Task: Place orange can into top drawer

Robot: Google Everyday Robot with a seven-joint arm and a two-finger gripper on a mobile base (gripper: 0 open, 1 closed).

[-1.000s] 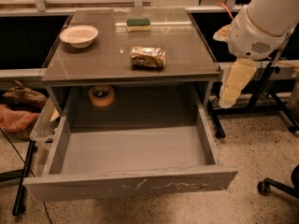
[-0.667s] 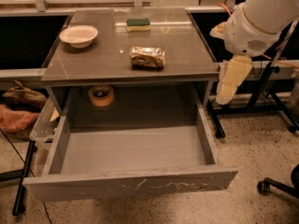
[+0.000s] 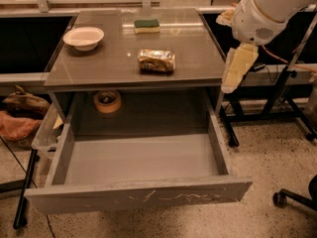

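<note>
Since the earlier frames, the pale cream gripper [image 3: 238, 68] has risen and shifted left. It hangs just outside the right edge of the grey tabletop [image 3: 198, 43], near the front right corner. It is fully open. The shiny golden-orange drink can [image 3: 156, 61] lies on its side mid-tabletop, with bare surface between it and the right edge. The wide grey top drawer [image 3: 138, 196] stands pulled out below the front edge. A white bowl [image 3: 84, 37] sits toward the rear left corner and a green-and-yellow sponge [image 3: 147, 26] near the rear edge.
</note>
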